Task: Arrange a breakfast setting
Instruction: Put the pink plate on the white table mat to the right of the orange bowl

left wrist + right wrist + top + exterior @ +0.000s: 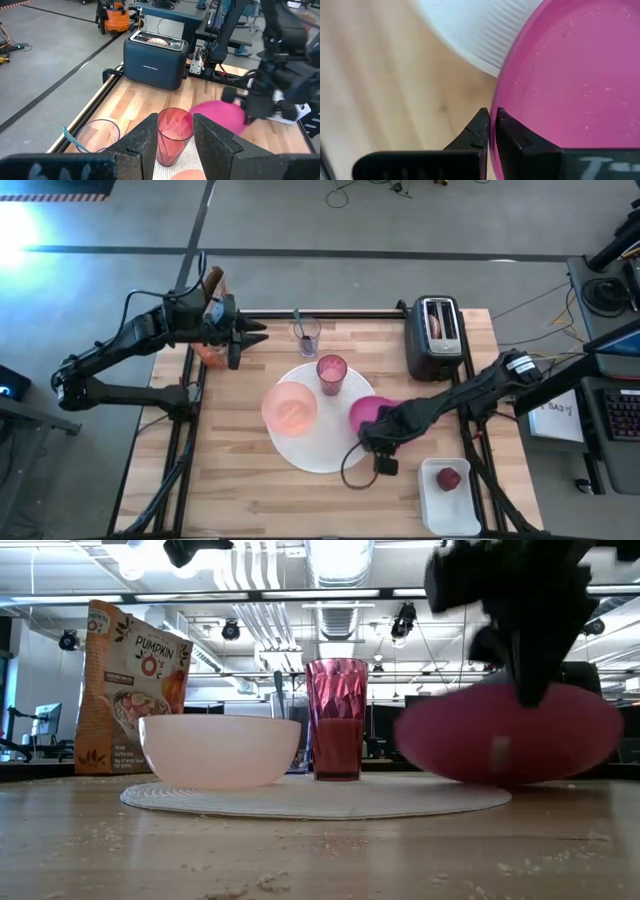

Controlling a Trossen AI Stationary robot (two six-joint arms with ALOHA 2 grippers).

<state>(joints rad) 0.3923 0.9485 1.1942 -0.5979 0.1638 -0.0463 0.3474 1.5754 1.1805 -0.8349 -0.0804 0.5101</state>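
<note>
**Right hand pinches the magenta plate at the mat's edge**

Nearest the low camera, the wooden slatted desk [300, 850] fills the bottom of the frame, strewn with crumbs. Just beyond it the magenta round plastic plate [368, 413] sits right of centre in the high view, tilted and lifted off the desk in the low view, its left part over the right edge of the big round white woven placemat [320, 442]. The right hand [377, 442] is closed on the plate's rim, both dark fingers [481, 131] pressed against the thin edge in its wrist view.

On the placemat, the peach round cereal bowl [290, 408] stands at the left and the pink translucent faceted cup [332, 373] at the top edge. A clear glass tumbler [307, 335] holding the teal-handled spoon [297, 317] stands on the desk above the cup. The small red fruit [449, 478] lies in a white rectangular tray [432, 505] at the lower right. The black two-slot toaster [436, 338] at the upper right holds the bagel [159, 42] in a slot.

The left hand [255, 332] hovers at the upper left, fingers partly apart and gripping nothing, just beside the colourful crinkled cereal bag [130, 680].
</note>
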